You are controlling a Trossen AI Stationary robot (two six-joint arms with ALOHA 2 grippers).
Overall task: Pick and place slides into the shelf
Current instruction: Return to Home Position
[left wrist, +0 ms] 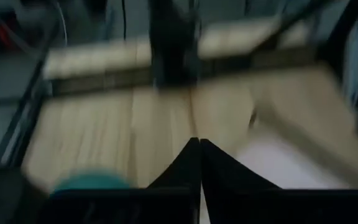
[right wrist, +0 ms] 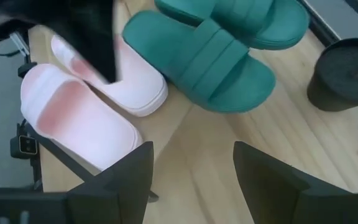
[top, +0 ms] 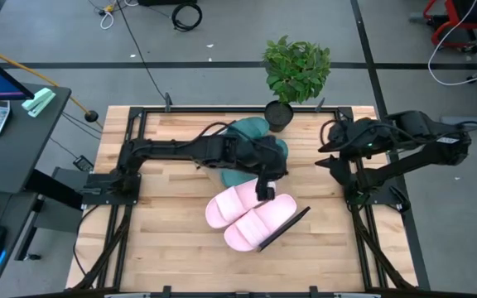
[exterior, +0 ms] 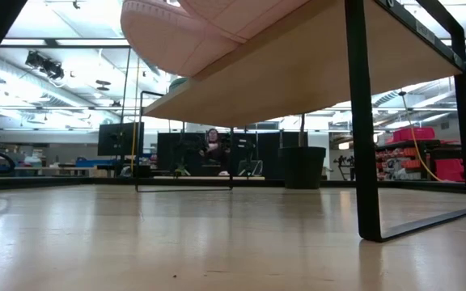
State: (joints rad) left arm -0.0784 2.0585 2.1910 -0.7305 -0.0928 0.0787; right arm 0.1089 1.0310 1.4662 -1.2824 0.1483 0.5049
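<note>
On the long light-wood shelf with black end bars [exterior: 298, 77], near the middle of the slatted wooden counter [top: 172, 248], the pair of pale pink open-toe foam slides [top: 232, 204] lies side by side and touching. The pair of dark teal-green foam slides [right wrist: 210, 59] lies just beyond them, towards the black plant pot [top: 278, 114]. All four look placed, so I judge the job as good as done and the step in hand a plain retreat to rest.

The left end effector [top: 265, 190] hangs over the pink pair, at the end next to the green pair, its fingers pressed together with nothing between them. To do this well it should rise straight up first, then fold back towards its base on the left, so that neither finger nor wrist drags a strap. The low view shows a pink toe jutting past the shelf edge, and a nudge could tip it off. The right end effector [right wrist: 192, 149] waits at the right side of the counter, fingers part open and empty.

Much is hard to read. The left arm covers most of the green pair from above. The left wrist view gives little beyond the closed fingers, a teal patch and a pale one. From above the shelf hardly separates from the counter, and only one black end bar [top: 284, 228] shows beside the pink pair. Whether the overhanging slide sits stably, I cannot tell
</note>
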